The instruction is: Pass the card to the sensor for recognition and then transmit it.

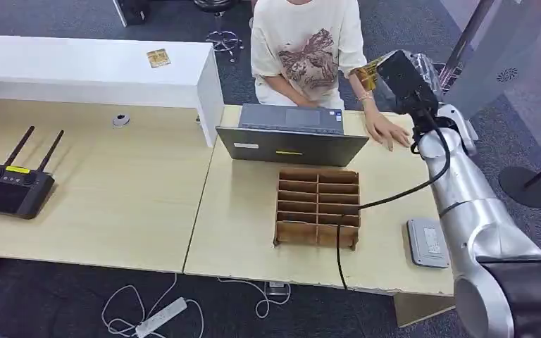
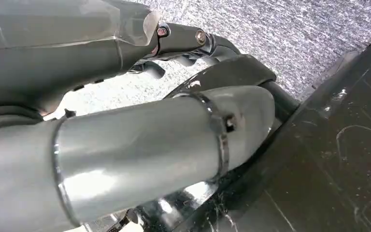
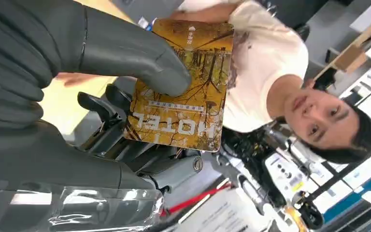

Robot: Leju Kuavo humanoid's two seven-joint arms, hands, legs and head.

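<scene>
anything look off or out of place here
One thing: a second yellow card lies alone on the white counter, far from the card the right hand holds. Nothing looks spilled or damaged.

The right arm (image 1: 468,204) is a polished silver tube with a dark seam band, and a black cable (image 1: 387,201) trails along it. The right hand (image 3: 77,82) has a grey ribbed cover, a thick grey thumb (image 3: 140,63) and darker fingers (image 3: 101,104); the left hand (image 2: 174,41) shows bronze screws.
</scene>
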